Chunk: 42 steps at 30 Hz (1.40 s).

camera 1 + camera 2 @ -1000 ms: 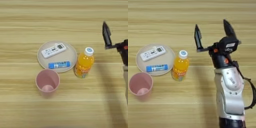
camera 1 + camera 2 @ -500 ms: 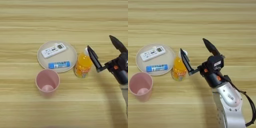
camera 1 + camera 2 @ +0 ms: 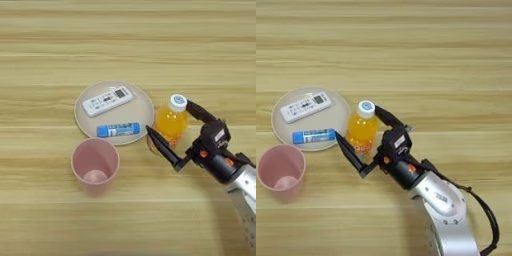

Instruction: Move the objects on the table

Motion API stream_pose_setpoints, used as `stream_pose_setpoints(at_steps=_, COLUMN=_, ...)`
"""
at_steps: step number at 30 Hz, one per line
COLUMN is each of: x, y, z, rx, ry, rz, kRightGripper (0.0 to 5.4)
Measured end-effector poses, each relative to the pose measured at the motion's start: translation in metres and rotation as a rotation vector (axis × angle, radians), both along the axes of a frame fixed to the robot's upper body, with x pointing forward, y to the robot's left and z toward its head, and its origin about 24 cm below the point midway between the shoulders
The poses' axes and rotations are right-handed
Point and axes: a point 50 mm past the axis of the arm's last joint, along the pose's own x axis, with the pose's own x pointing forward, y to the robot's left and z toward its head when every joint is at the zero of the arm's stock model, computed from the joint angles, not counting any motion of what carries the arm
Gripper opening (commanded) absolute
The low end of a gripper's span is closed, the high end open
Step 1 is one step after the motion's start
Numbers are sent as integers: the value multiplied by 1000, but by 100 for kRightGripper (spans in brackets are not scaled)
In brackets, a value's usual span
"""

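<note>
Now the right gripper (image 3: 364, 138), fingers spread wide, straddles the upright orange juice bottle (image 3: 361, 131); one finger on each side.

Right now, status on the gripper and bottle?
Right gripper open, fingers either side of juice bottle, not closed. Bottle upright beside plate. Nothing blocking.

Orange juice bottle (image 3: 170, 123), white cap; pink cup (image 3: 95, 162); white remote (image 3: 107, 100); blue tube (image 3: 118, 130); beige plate (image 3: 141, 98); light-wood plank-grained surface (image 3: 125, 45); black pincer (image 3: 362, 131).

Silver forearm (image 3: 443, 205), black cable, black two-fingered hand (image 3: 362, 131).
</note>
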Motion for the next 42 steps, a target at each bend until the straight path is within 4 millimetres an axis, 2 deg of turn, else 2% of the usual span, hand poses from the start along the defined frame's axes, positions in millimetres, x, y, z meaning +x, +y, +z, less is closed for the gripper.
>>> stream_pose_setpoints(at_steps=9, x=10, y=-5, z=-20, rx=-31, ry=88, rz=-50, kRightGripper=537)
stream_pose_setpoints(at_steps=27, x=16, y=-3, z=-25, rx=-10, ry=102, rz=-63, kRightGripper=347)
stream_pose_setpoints(at_steps=37, x=21, y=-5, z=-24, rx=20, ry=119, rz=-105, kRightGripper=342)
stream_pose_setpoints(at_steps=42, x=30, y=-7, z=-4, rx=58, ry=59, rz=-133, kRightGripper=342)
